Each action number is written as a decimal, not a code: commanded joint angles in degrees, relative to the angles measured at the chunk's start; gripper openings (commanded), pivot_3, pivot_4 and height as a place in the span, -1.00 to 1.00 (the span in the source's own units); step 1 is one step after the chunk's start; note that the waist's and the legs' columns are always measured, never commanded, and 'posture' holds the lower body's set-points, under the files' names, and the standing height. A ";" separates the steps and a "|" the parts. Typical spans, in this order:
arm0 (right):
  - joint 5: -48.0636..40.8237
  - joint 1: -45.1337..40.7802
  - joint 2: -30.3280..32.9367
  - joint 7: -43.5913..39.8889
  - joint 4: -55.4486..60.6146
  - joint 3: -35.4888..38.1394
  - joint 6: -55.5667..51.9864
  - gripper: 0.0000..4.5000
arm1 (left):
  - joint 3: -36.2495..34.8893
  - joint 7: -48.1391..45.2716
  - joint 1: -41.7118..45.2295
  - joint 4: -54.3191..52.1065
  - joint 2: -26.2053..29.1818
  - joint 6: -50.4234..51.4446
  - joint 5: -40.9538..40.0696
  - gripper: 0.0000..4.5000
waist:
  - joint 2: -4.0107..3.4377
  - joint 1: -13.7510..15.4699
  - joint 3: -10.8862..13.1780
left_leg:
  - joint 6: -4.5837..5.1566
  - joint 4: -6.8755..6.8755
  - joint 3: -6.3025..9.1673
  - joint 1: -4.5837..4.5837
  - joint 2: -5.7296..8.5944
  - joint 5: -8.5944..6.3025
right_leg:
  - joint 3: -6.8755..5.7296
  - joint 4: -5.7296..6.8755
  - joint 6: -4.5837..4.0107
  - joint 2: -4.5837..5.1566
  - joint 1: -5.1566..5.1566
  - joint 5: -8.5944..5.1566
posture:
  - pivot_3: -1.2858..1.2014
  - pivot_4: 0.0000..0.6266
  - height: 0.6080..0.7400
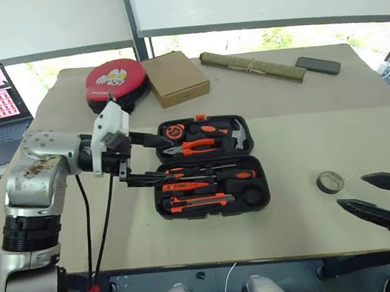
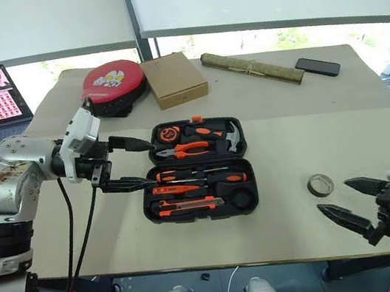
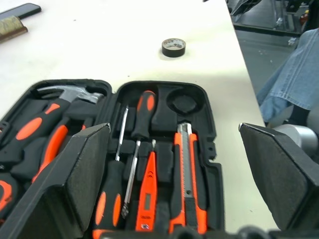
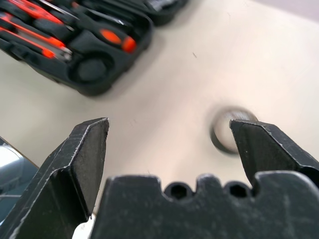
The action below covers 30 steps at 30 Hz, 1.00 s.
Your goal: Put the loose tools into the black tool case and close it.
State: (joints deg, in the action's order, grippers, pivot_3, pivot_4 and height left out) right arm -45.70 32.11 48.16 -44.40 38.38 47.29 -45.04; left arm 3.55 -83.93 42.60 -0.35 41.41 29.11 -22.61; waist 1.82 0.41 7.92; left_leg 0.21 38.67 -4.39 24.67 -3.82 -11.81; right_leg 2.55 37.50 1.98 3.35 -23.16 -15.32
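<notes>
Black tool case (image 1: 206,166): lies open mid-worktop (image 1: 313,134), tools seated in its slots, hinge line running left to right; left gripper (image 1: 141,157), released and empty, at its left edge, nearer; right gripper (image 1: 365,198), released, well apart.

A beige flat counter (image 1: 291,137) carries an open black plastic tool case (image 1: 208,165), with a small roll of tape (image 1: 329,183) to its right. Along the far side lie a red-and-black round pad (image 1: 116,83), a brown cardboard box (image 1: 174,77), an olive rolled bundle (image 1: 253,66) and a dark phone (image 1: 318,65).
</notes>
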 commanded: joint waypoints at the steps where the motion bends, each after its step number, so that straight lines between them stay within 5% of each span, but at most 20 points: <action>1: 4.29 -2.94 1.57 0.04 -3.32 -3.87 2.71 1.00 | 0.04 0.63 0.67 -3.12 -1.18 -0.16 -2.58 0.99 | 0.01 -0.18 0.00 | 0.00 -0.01 0.00 -0.01 0.00 0.00 | 0.00 0.00 -0.01 0.00 0.00 0.00 | 0.03 -0.52 1.00; 14: 17.97 -25.10 5.03 2.83 -20.28 -29.87 3.93 1.00 | 3.28 0.21 -1.23 -9.93 0.26 2.44 -5.59 0.99 | -0.06 -0.45 0.16 | 0.00 -0.08 -0.02 0.02 0.06 0.00 | 0.07 -0.01 -0.11 0.00 -0.05 0.05 | 0.03 -0.52 1.00; 26: 25.68 -33.74 1.70 2.44 -32.31 -38.54 9.17 -0.87 | 4.14 1.09 0.21 -8.35 0.30 1.42 -4.79 1.00 | 0.01 -0.48 0.26 | 0.00 -0.08 -0.03 0.01 0.06 0.00 | 0.08 -0.02 -0.09 -0.03 -0.04 0.05 | 0.03 -0.52 1.00; 30: 23.73 -33.51 1.99 1.02 -28.40 -36.62 8.77 -0.97 | 4.70 0.35 -0.45 -8.48 1.09 0.57 -4.26 1.00 | 0.01 -0.47 0.26 | 0.00 -0.08 -0.03 0.01 0.06 0.00 | 0.08 -0.02 -0.09 -0.03 -0.04 0.05 | 0.03 -0.52 1.00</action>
State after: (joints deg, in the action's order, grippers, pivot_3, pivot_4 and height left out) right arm -20.95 -1.31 49.96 -42.27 6.58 8.95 -36.62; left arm 8.34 -83.06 41.31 -8.12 41.45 30.86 -27.04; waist 1.84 -0.06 8.18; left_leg 0.21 38.59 -4.42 24.68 -3.76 -11.81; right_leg 2.63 37.49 1.89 3.32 -23.20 -15.27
